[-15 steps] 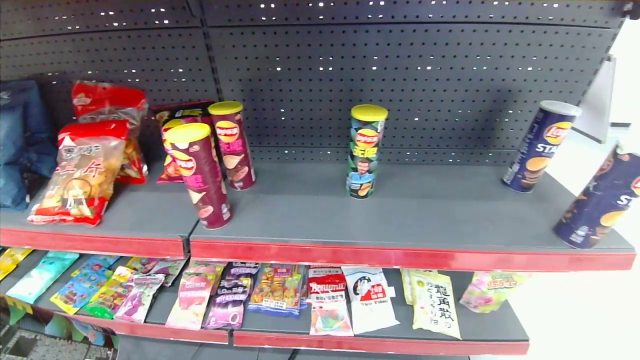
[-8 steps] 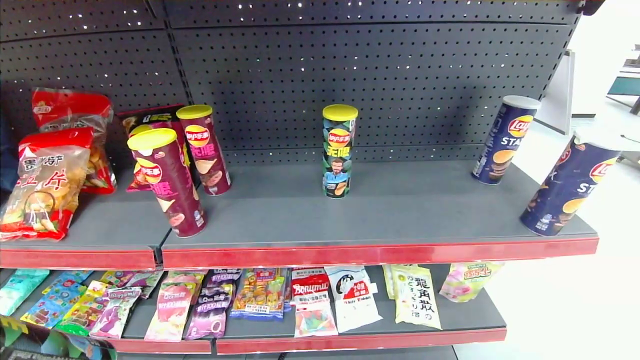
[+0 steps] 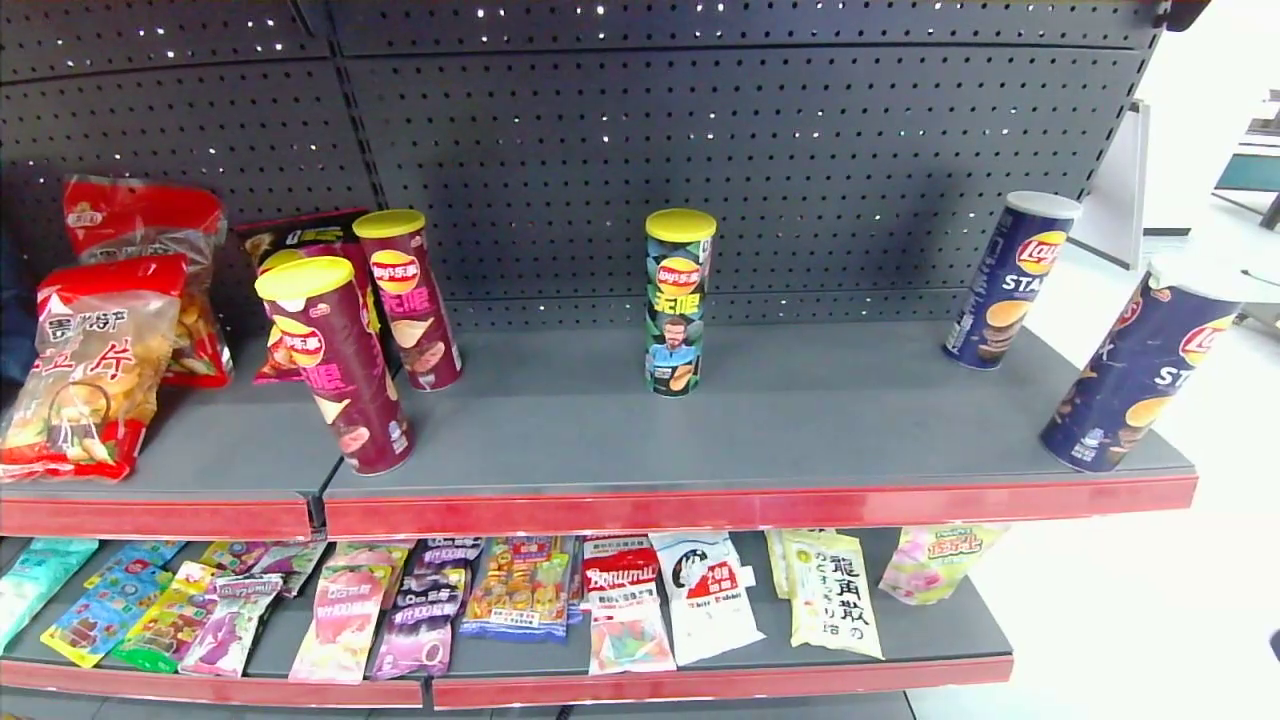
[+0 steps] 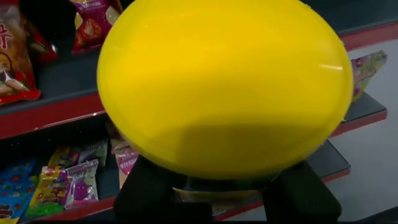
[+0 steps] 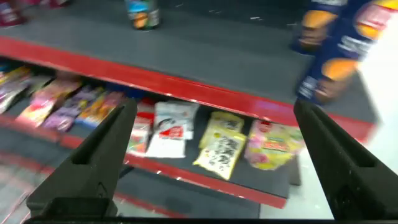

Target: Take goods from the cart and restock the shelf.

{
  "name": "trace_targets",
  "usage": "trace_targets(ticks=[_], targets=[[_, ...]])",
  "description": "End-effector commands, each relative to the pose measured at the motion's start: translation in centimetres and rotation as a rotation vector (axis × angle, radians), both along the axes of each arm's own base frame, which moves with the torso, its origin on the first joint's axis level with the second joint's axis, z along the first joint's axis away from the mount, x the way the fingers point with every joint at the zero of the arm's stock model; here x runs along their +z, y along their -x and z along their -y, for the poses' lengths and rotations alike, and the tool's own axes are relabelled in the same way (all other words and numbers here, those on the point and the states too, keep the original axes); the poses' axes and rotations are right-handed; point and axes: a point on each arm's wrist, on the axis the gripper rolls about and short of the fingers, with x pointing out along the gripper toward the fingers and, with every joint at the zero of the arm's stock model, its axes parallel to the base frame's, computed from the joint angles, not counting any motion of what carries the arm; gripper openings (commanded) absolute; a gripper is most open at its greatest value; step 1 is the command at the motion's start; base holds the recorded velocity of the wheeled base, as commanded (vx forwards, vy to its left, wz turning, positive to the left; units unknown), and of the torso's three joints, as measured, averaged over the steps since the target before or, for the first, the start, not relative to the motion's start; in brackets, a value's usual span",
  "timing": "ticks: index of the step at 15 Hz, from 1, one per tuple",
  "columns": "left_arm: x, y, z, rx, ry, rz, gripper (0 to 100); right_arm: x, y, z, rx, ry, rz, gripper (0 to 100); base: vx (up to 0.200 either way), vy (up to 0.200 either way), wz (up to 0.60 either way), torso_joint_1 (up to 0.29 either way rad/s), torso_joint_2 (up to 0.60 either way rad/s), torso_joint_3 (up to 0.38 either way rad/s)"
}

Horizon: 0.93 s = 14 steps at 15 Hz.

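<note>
A chip can's round yellow lid (image 4: 224, 87) sits right in front of the left wrist camera, and my left gripper (image 4: 224, 196) is shut on the can below it; the can's body is hidden. My right gripper (image 5: 221, 174) hangs open and empty in front of the shelf's red edge (image 5: 186, 84). On the grey upper shelf (image 3: 800, 420) stand two maroon cans (image 3: 335, 365) at the left, a green can (image 3: 677, 300) in the middle and two dark blue cans (image 3: 1010, 280) at the right end.
Red snack bags (image 3: 90, 370) lie at the upper shelf's left end. The lower shelf (image 3: 940, 625) holds a row of flat sachets (image 3: 620, 600). Bare shelf shows either side of the green can. A pegboard back wall (image 3: 800, 150) closes the rear.
The head camera swung to the right a second ago, so the whole picture shifted left; since half a second ago it holds still. Nothing on the shelf has moved.
</note>
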Motion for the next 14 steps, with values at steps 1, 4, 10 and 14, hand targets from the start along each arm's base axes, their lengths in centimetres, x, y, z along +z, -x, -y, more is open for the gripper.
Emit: trace_targets(ticks=[1,4,10,14], targets=[[-0.6,0.1,0.0,-0.004,-0.002,-0.006,0,2.9,-7.7,-3.3,0.265,0.038,-0.152,100,0.0,0.0,0.0,0.0,0.0,0.0],[-0.5,0.0,0.0,0.0,-0.002,-0.006,0,3.9,-13.3,-7.3,0.374,0.03,-0.213,100,0.0,0.0,0.0,0.0,0.0,0.0],[-0.3,0.0,-0.1,0.033,-0.001,-0.008,0,2.3,-23.4,-12.5,0.385,0.015,-0.17,100,0.0,0.0,0.0,0.0,0.0,0.0],[-0.3,-0.1,-0.1,0.039,-0.002,-0.012,0,2.3,-27.5,-14.6,0.386,0.009,-0.143,100,0.0,0.0,0.0,0.0,0.0,0.0]])
